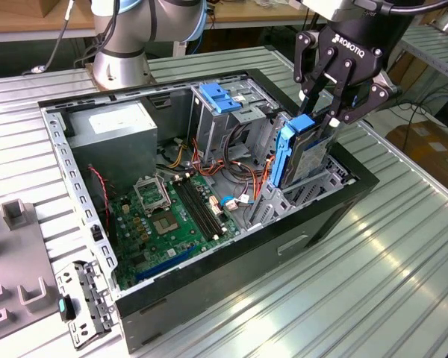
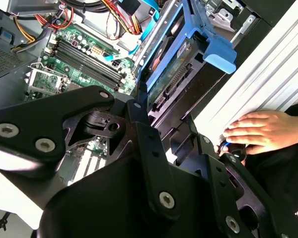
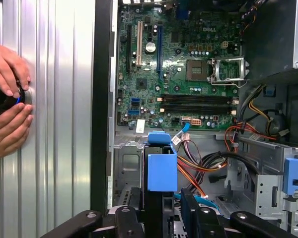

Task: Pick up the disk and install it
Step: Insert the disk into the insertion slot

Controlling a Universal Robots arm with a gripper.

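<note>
The black fingers (image 1: 334,118) seem to be open around the top edge of the disk (image 1: 305,153), though the spot is partly hidden. The disk stands on its edge, partway down in the metal cage (image 1: 325,183) inside the open computer case (image 1: 209,294).

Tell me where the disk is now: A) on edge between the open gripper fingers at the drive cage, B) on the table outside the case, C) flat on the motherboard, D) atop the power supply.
A: in the exterior view the gripper is open around the top of the disk, which stands on edge with its lower end in the drive cage.
</note>
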